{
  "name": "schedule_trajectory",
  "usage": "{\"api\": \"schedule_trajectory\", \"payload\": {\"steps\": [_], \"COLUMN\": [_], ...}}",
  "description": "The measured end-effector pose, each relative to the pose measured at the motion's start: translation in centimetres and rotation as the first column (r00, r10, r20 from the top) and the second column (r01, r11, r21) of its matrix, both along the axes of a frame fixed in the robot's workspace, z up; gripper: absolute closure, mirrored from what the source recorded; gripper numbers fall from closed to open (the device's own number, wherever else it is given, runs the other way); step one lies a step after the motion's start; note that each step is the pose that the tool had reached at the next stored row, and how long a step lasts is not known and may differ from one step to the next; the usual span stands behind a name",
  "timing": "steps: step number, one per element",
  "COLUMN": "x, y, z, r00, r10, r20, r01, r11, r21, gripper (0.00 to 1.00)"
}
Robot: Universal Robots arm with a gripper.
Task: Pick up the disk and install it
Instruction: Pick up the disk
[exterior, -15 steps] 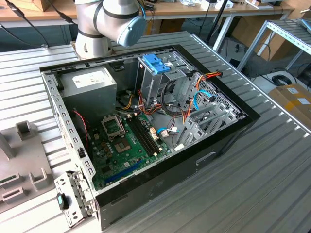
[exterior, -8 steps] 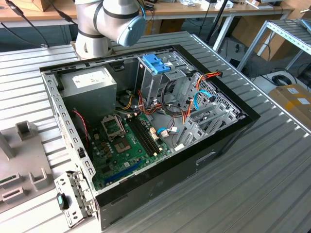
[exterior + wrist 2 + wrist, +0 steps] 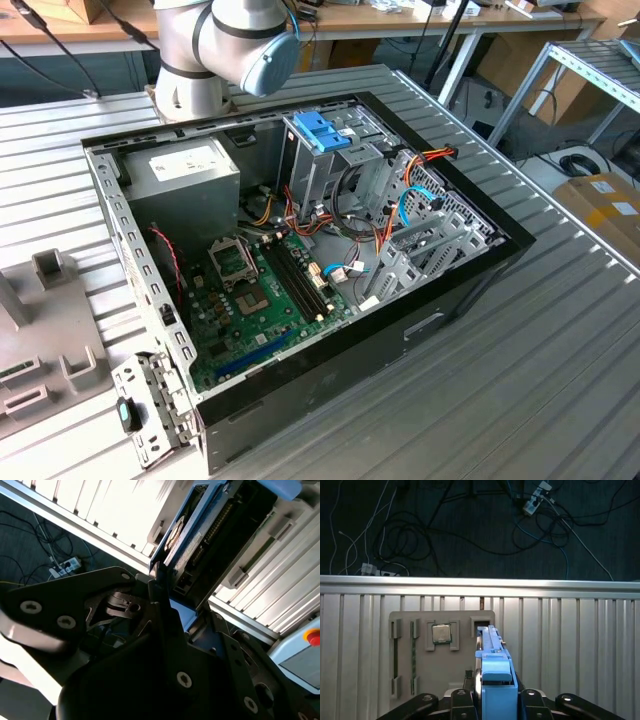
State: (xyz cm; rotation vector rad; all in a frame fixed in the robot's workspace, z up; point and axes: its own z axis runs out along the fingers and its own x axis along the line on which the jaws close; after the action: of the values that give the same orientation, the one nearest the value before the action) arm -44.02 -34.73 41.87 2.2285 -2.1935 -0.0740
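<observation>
fixture plate (image 3: 50, 320) of grey plastic lies at the exterior view's left on the ribbed metal bench (image 3: 520, 400), just beside the open computer case (image 3: 330, 385). inside the case sit a grey box with a white label (image 3: 185, 172), a green motherboard (image 3: 262, 300) and, further right, a metal cage with a blue handle piece (image 3: 320, 130). the arm (image 3: 215, 45) stands behind the case. in the first wrist view the gripper (image 3: 495, 700) is clamped on the disk (image 3: 492, 652), holding it edge-on. the disk's far end points at the fixture plate, just right of a processor chip (image 3: 441, 633). whether it touches the plate i cannot tell. in the second wrist view one finger (image 3: 159, 592) presses the disk's blue rail.
</observation>
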Motion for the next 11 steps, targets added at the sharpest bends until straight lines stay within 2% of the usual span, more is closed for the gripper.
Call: {"api": "schedule_trajectory", "payload": {"steps": [11], "x": [0.0], "y": [0.0], "z": [0.97], "r00": [1.0], "r10": [0.0], "r20": [-0.0001], "r01": [0.0], "r11": [1.0], "r21": [-0.0001], "gripper": [0.63]}}
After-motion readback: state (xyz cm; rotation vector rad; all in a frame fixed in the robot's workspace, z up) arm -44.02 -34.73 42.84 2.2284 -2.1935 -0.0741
